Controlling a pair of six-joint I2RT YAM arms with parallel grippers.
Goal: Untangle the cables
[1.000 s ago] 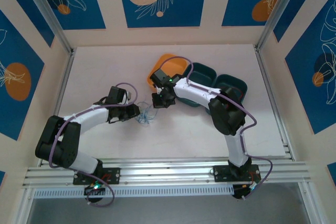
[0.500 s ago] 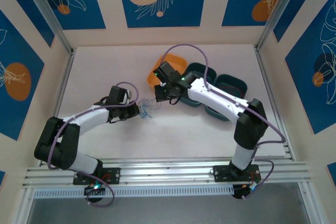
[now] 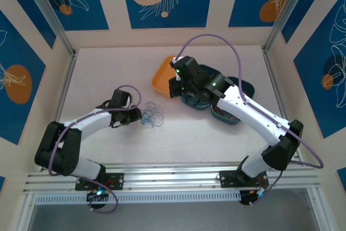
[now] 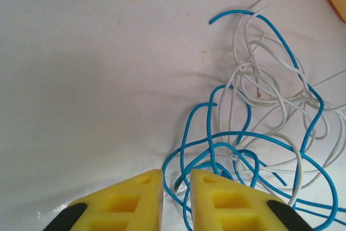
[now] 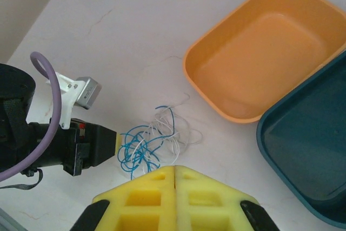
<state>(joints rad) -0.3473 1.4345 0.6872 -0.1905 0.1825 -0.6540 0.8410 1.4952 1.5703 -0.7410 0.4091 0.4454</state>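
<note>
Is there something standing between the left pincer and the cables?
Nothing visible does. The cables lie on the table directly ahead of the left pincer, with one blue loop right at its tip.

- White, faintly veined table (image 3: 108, 74).
- A loose tangle of blue and white cables (image 4: 259, 128) lies near its middle.
- An orange tray (image 5: 259, 52) sits behind the tangle, with a dark teal tray (image 5: 308, 150) just beside it.
- A second teal tray (image 3: 246, 86) sits next along.
</note>
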